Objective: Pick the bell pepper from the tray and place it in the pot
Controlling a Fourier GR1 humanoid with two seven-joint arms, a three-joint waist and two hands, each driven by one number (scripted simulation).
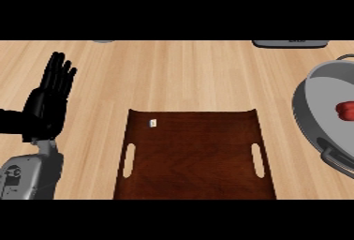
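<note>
A red bell pepper [346, 110] lies inside the grey pot [314, 86] at the right edge, partly cut off by the frame. The dark wooden tray [194, 168] sits at the centre front with two slot handles and a small white tag near its top left corner. My left hand [47, 101] stands open at the left edge, fingers straight and pointing up, well left of the tray and holding nothing. My right hand does not show in the head view.
The pot's metal handle [336, 161] juts toward the front right. A dark flat object [289, 44] lies at the far edge, right of centre, and a small grey object [104, 41] peeks in at the far left. The counter is light wood.
</note>
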